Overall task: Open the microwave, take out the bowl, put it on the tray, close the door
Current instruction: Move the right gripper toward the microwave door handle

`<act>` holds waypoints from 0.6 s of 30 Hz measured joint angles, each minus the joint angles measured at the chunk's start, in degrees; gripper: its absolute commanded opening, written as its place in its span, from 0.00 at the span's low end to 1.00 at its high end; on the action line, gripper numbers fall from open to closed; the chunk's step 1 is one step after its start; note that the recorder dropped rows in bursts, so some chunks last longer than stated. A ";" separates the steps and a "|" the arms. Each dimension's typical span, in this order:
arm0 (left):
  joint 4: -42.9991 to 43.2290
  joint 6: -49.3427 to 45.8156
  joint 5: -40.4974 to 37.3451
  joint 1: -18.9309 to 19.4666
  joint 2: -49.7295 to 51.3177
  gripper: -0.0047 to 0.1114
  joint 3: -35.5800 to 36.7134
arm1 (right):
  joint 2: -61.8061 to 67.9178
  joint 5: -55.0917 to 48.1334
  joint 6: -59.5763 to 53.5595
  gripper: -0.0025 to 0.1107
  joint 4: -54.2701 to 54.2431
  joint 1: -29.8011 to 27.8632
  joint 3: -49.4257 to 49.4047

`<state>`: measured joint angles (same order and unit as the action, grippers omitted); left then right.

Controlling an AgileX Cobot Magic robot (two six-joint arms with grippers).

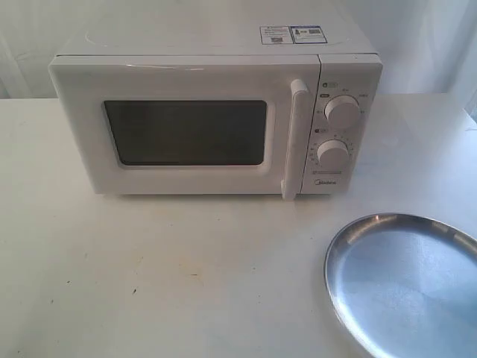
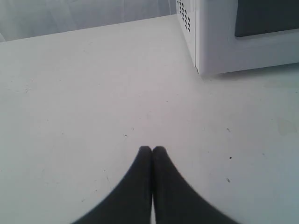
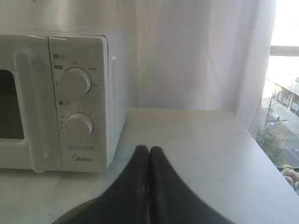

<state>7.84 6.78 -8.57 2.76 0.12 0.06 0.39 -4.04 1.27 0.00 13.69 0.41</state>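
The white microwave point(image 1: 216, 112) stands at the back of the table with its door point(image 1: 186, 134) shut and the vertical bar handle point(image 1: 294, 138) beside two round dials. The silver tray point(image 1: 406, 280) lies at the front right, with nothing on it. The bowl is hidden from every view. My left gripper point(image 2: 152, 149) is shut with nothing in it, over bare table, short of the microwave's left corner point(image 2: 201, 42). My right gripper point(image 3: 148, 149) is shut too, holding nothing, facing the open space just right of the microwave. Neither gripper shows in the exterior view.
The white table point(image 1: 149, 268) stretches in front of the microwave. A white curtain point(image 3: 187, 51) hangs behind, and a window point(image 3: 282, 93) lies past the table's right edge.
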 measured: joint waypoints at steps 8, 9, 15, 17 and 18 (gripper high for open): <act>0.00 0.00 0.00 0.00 0.00 0.04 0.00 | -0.05 13.62 10.40 0.02 0.00 0.00 -0.10; 0.00 0.00 0.00 0.00 0.00 0.04 0.00 | -0.05 15.34 14.56 0.02 0.00 0.00 -0.10; 0.00 0.00 0.00 0.00 0.00 0.04 0.00 | -0.05 22.15 23.80 0.02 4.92 0.12 -0.10; 0.00 0.00 0.00 0.00 0.00 0.04 0.00 | -0.05 25.11 29.17 0.02 11.92 0.78 -0.10; 0.00 0.00 0.00 0.00 0.00 0.04 0.00 | 0.68 27.33 33.85 0.02 17.75 1.26 0.27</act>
<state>7.84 6.78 -8.57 2.76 0.12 0.06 1.07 23.30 35.12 17.75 14.95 0.68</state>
